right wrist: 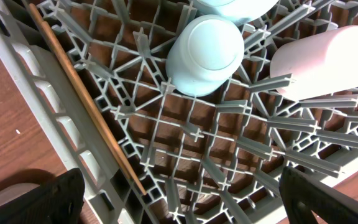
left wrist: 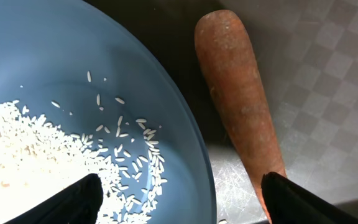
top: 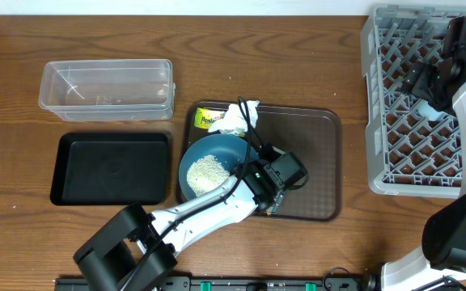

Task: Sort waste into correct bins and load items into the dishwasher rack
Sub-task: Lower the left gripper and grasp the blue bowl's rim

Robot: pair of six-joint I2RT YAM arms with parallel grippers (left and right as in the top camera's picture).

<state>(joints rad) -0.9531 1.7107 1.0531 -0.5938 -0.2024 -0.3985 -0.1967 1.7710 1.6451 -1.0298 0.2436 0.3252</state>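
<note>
The left pincer (left wrist: 179, 202) is hanging low over the brown tray (top: 314, 153). Its two fingers (left wrist: 73, 202) are standing wide apart, so it is open and is not holding anything. The edge of the dark-blue plate (left wrist: 73, 56) and the thin end of the orange carrot (left wrist: 238, 93) are sitting between the fingers. The carrot is lying on the brown tray, just beside the plate. Its thin end is reaching the finger on that side, but it is hard to tell if they are touching. A heap of white rice (left wrist: 23, 149) is sitting on the plate, with some loose grains lying near the edge. At the far edge of the brown tray, the crumpled white napkin (top: 239, 115) is lying against the little yellow-green wrapper (top: 208, 119). The clear tub (top: 108, 109) and the black tray (top: 112, 168) are sitting on the counter (top: 6, 162), to one side of the brown tray, with the tub behind the black tray. The right pincer (right wrist: 182, 208) is hanging over the grey rack (top: 379, 97) at the other side of the counter. Its fingers are wide apart too, and it is holding nothing. Inside the rack, a thin wooden chopstick (right wrist: 86, 99) is lying along the wall. The light-blue cup (right wrist: 204, 53) is sitting bottom up on the grid, and the pink cup (right wrist: 325, 59) is lying near it.
</note>
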